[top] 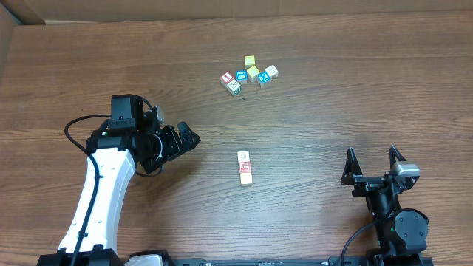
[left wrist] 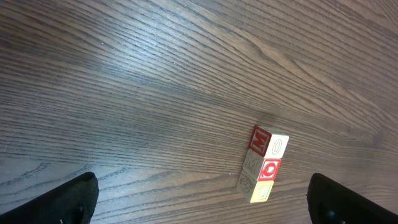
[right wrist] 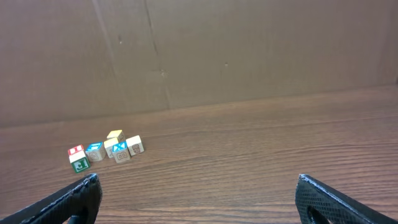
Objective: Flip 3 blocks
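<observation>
Gaping empty: left end effector (top: pixel 191 137), right end effector (top: pixel 373 155) | blocks (top: pixel 244 168) between them | cube cluster (top: pixel 250 74) well apart

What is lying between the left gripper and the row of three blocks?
Between the left gripper and the blocks is only bare table; the overhead view shows it.
</observation>
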